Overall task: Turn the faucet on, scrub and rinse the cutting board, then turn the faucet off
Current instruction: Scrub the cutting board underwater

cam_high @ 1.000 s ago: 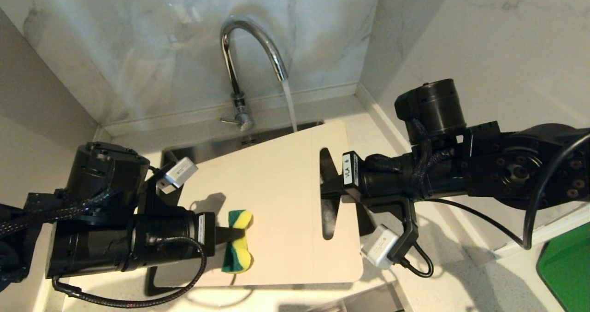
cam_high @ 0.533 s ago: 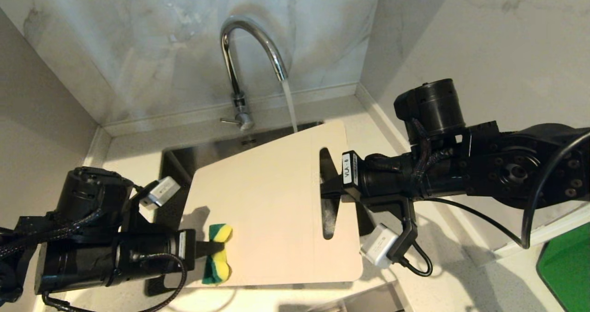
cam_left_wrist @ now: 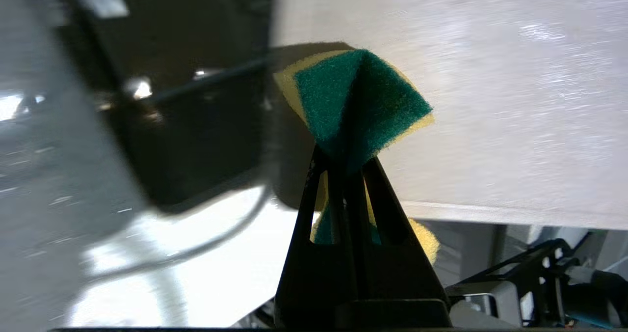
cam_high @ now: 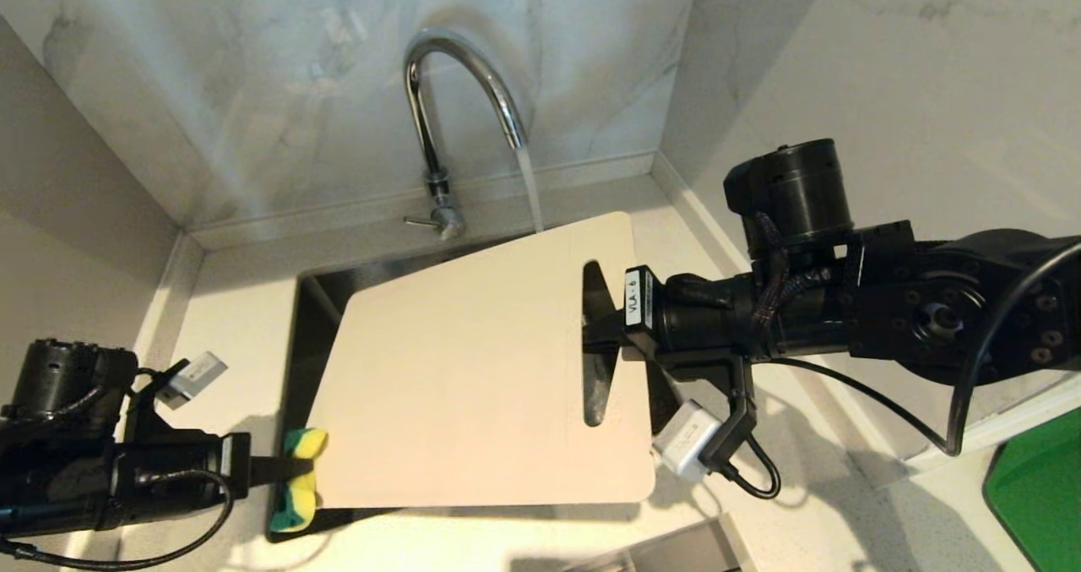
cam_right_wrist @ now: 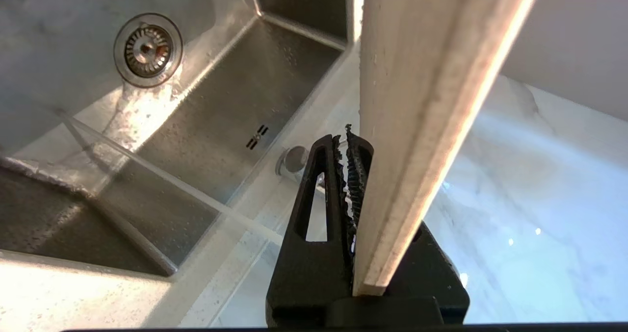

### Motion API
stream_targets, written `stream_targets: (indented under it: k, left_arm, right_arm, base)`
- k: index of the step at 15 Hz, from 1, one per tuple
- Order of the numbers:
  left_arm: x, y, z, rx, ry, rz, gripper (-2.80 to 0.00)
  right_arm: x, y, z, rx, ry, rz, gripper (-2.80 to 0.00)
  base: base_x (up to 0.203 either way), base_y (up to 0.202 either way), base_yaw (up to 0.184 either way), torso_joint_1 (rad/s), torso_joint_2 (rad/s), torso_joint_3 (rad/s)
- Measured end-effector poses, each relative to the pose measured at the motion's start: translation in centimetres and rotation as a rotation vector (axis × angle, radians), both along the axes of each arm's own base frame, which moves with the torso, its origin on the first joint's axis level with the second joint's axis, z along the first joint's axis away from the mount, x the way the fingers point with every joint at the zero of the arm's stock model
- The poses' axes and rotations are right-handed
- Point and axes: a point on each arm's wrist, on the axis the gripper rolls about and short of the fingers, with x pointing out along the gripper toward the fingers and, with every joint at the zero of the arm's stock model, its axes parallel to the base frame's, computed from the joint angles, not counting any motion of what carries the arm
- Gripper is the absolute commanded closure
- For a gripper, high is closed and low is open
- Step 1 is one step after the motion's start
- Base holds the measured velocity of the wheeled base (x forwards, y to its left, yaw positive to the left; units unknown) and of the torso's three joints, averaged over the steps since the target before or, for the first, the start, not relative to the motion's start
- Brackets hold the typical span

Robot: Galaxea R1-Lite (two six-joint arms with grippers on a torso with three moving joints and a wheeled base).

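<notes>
Water is running from the faucet (cam_high: 463,90), stream falling just behind the far edge of the cutting board (cam_high: 473,369) into the sink (cam_high: 314,302). Board is held up over the basin, tilted, handle slot toward the robot's right. Right gripper (cam_high: 601,340) clamps the short end at the slot, jaws nearly closed on the thin board; in the right wrist view the board (cam_right_wrist: 417,126) runs edge-on between the fingers (cam_right_wrist: 314,190), one finger hidden behind it. Left gripper (cam_high: 287,469) is at the board's near-left corner, jaws pinched tight on a yellow-green sponge (cam_high: 297,479), squeezed at its middle so both ends flare. Sponge sits right at the board's left edge, mostly off it, over the sink's front-left corner; whether it touches the board edge can't be told. Left wrist view shows the sponge (cam_left_wrist: 358,101) green side facing the camera, board surface beyond it. Faucet lever (cam_high: 420,220) sticks out toward the left at the base. Open countertop (cam_high: 228,318) to the left of the sink. Marble walls close in at back and right; right arm lies close along the right wall. Green object (cam_high: 1039,487) at far right on the counter, well apart from the board.
</notes>
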Motion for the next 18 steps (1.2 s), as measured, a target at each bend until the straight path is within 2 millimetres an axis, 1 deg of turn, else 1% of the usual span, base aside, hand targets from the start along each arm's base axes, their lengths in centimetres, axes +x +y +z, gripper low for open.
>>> stream_targets:
  k: [3, 4, 6, 7, 9, 11, 13, 14, 16, 18]
  left_arm:
    - [-0.3, 3.3, -1.0, 0.0, 0.004, 0.033, 0.0]
    - [-0.4, 4.0, -1.1, -0.012, 0.003, 0.043, 0.0]
    - [-0.4, 4.6, -0.5, -0.029, -0.022, 0.06, 0.0]
    - [-0.3, 4.6, 0.5, -0.041, -0.051, 0.07, 0.0]
    - [0.2, 4.3, 4.0, -0.086, -0.129, 0.086, 0.0]
    - [0.3, 3.8, 8.9, -0.153, -0.203, 0.079, 0.0]
    - [-0.6, 2.9, 13.9, -0.239, -0.238, 0.035, 0.0]
    - [-1.2, 1.9, 15.7, -0.282, -0.229, -0.002, 0.0]
    - [-2.1, -0.4, 18.0, -0.32, -0.207, -0.058, 0.0]
    - [-2.2, -3.2, 18.7, -0.31, -0.201, -0.09, 0.0]
  right_arm:
    - [0.0, 0.0, -0.1, -0.001, 0.004, 0.003, 0.0]
    - [-0.1, 0.0, -0.1, -0.001, 0.003, 0.004, 0.0]
    - [-0.2, 0.0, -0.1, -0.001, 0.004, 0.005, 0.0]
    - [-0.2, 0.0, -0.4, -0.005, 0.01, 0.005, 0.0]
    - [-0.3, -0.1, -0.5, -0.008, 0.016, 0.006, 0.0]
    - [-0.3, -0.1, -0.5, -0.01, 0.011, 0.007, 0.0]
    - [-0.3, -0.1, -0.5, -0.01, 0.011, 0.007, 0.0]
    - [-0.3, -0.1, -0.5, -0.009, 0.011, 0.008, 0.0]
    - [-0.4, 0.2, -0.4, -0.007, 0.011, 0.015, 0.0]
    - [-0.6, 0.5, -0.3, -0.005, 0.005, 0.028, 0.0]
  base:
    - [0.0, 0.0, 0.0, 0.0, 0.0, 0.0]
    - [0.0, 0.0, 0.0, 0.0, 0.0, 0.0]
    - [0.0, 0.0, 0.0, 0.0, 0.0, 0.0]
    - [0.0, 0.0, 0.0, 0.0, 0.0, 0.0]
    - [0.0, 0.0, 0.0, 0.0, 0.0, 0.0]
    - [0.0, 0.0, 0.0, 0.0, 0.0, 0.0]
    - [0.0, 0.0, 0.0, 0.0, 0.0, 0.0]
    - [0.0, 0.0, 0.0, 0.0, 0.0, 0.0]
    - [0.0, 0.0, 0.0, 0.0, 0.0, 0.0]
    - [0.0, 0.0, 0.0, 0.0, 0.0, 0.0]
